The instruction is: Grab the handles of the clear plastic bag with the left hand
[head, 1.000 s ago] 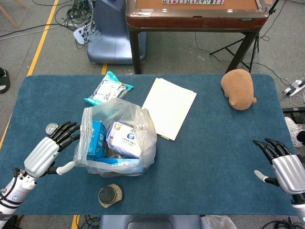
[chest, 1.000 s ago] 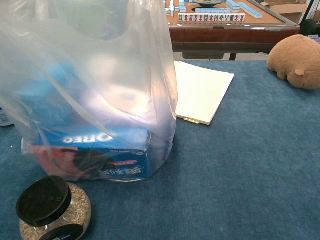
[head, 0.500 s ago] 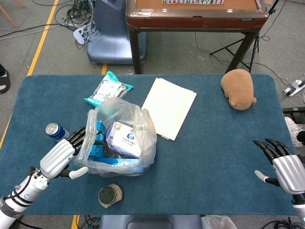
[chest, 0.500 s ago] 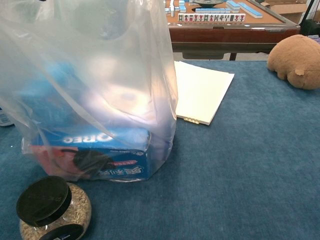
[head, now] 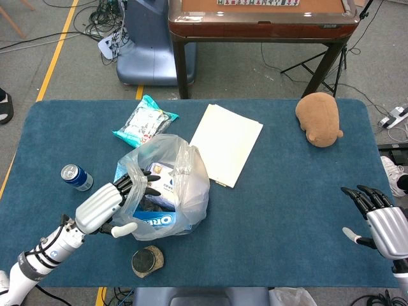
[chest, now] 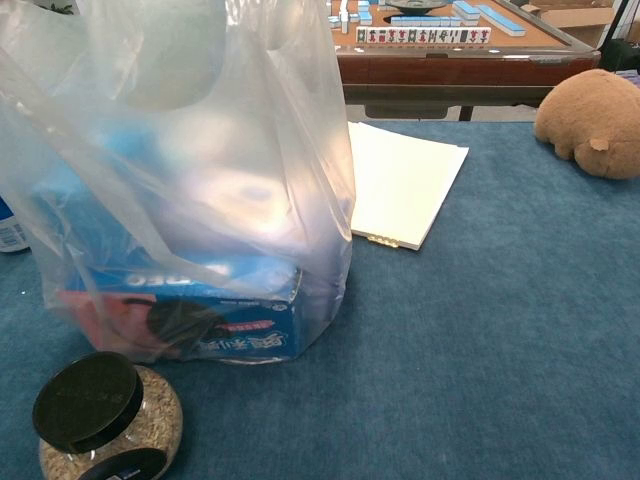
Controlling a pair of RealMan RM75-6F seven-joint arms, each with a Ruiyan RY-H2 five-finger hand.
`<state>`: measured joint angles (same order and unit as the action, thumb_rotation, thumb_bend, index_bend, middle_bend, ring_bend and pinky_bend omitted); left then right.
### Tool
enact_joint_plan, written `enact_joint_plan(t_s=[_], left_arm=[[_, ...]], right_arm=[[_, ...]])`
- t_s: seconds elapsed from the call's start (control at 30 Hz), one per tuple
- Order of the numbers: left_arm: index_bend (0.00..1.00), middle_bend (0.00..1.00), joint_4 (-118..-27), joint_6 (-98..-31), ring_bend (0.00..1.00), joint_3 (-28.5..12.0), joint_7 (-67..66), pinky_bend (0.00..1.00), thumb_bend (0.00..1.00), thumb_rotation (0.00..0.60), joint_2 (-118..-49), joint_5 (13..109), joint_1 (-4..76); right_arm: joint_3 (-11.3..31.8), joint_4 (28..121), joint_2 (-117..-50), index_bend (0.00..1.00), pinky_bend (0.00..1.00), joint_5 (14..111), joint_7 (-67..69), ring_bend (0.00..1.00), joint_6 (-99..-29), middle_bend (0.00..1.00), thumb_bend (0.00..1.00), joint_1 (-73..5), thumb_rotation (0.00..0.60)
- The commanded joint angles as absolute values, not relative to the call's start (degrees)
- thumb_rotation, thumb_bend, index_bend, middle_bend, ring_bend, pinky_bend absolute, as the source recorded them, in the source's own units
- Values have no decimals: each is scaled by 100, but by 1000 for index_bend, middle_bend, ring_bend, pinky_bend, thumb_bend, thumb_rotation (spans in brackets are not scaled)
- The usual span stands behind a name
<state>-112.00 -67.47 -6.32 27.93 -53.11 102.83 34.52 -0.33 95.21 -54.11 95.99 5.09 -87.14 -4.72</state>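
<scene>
A clear plastic bag [head: 175, 185] stands on the blue table, holding an Oreo box [head: 156, 220] and a white and blue box [head: 167, 183]. My left hand [head: 113, 204] reaches in from the left, its dark fingers [head: 137, 183] spread and pressed against the bag's left rim, with no plastic clearly gripped. The bag's upper edges are crumpled, and I cannot tell its handles apart. In the chest view the bag [chest: 200, 170] fills the left half and the left hand is hidden. My right hand [head: 379, 220] hovers open at the table's right edge, far from the bag.
A black-lidded jar [head: 147, 261] sits just in front of the bag, and a blue can [head: 76, 178] to its left. Behind lie a teal snack packet [head: 145, 119] and a cream paper stack [head: 226, 142]. A brown plush toy [head: 319, 118] is at the back right.
My left hand has moved right, off the can's spot and up to the bag, pushing its left side inward. The can now shows fully. The right hand has stayed still.
</scene>
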Motion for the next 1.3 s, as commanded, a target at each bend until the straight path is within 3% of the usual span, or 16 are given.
enact_joint_plan(t_s=[0.03, 0.73, 1.3], left_arm=[[216, 70, -11212, -6620, 0, -632, 2803, 0, 142, 0, -5369, 10286, 3572], [211, 69, -11111, -5612, 0, -823, 2503, 0, 142, 0, -6013, 9445, 4410], [196, 70, -11495, -4938, 0, -1109, 4245, 0, 142, 0, -5907, 9079, 5129]], right_arm=[[-31, 9502, -5423, 153, 196, 9585, 526, 133, -8698, 255, 141, -478, 600], [-53, 9383, -5429, 153, 196, 9538, 650, 133, -8758, 255, 141, -409, 600], [-38, 9419, -5439, 153, 196, 9502, 604, 133, -8683, 255, 141, -435, 600]])
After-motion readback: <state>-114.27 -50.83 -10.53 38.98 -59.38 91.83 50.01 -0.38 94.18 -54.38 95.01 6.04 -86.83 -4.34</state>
